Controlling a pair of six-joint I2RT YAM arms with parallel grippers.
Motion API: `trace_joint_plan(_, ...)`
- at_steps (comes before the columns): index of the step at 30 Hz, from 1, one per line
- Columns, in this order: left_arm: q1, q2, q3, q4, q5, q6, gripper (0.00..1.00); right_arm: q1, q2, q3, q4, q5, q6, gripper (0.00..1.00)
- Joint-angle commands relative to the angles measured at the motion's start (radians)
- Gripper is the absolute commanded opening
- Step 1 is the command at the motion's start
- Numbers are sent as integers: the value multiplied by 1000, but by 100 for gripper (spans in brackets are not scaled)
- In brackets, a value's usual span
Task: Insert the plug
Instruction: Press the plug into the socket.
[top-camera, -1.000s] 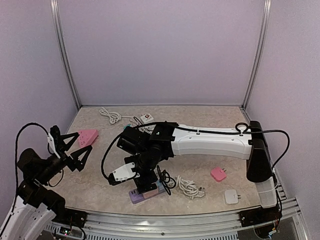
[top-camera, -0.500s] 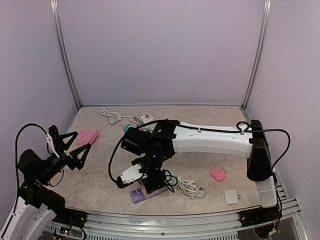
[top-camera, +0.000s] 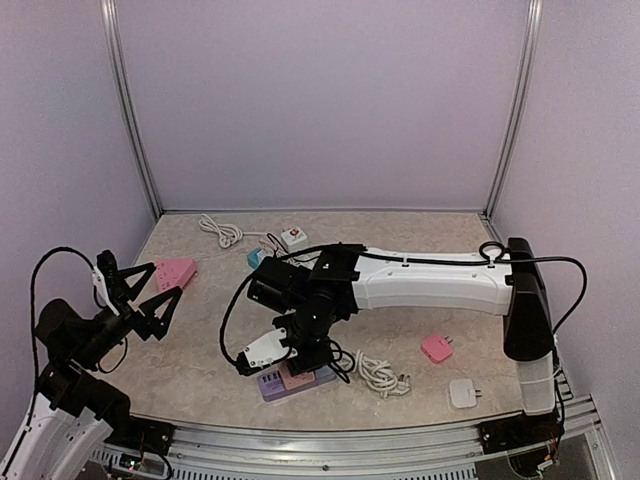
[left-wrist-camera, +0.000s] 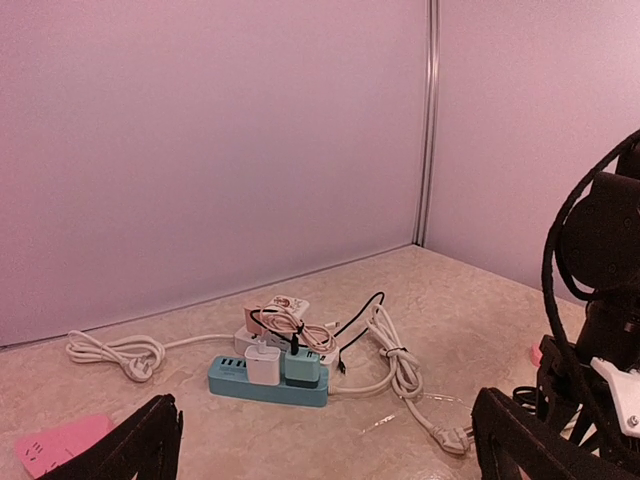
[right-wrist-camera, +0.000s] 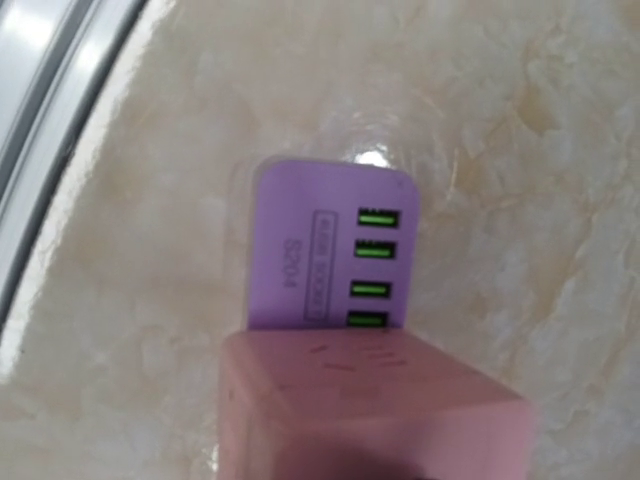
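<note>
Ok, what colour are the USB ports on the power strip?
Green ports, clearest in the right wrist view.

Marble table (top-camera: 200, 370) bears purple strip (top-camera: 272, 388), pink adapter (top-camera: 437, 348), white charger (top-camera: 462, 393).

top: you looked down toward 12 o'clock, far | left wrist: low, faced 2 o'clock | right wrist: close over purple strip (right-wrist-camera: 300, 250), shared with top
</note>
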Motion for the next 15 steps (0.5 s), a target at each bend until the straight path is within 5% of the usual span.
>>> trace_joint_plan(1, 7, -5, -15, 11, 2, 2, 99, -6, -8, -88, -52, -20, 49, 38)
trace_joint_plan(15, 8, 2, -19, 20, 6, 3, 99, 33, -31, -85, -92, -63, 189, 46)
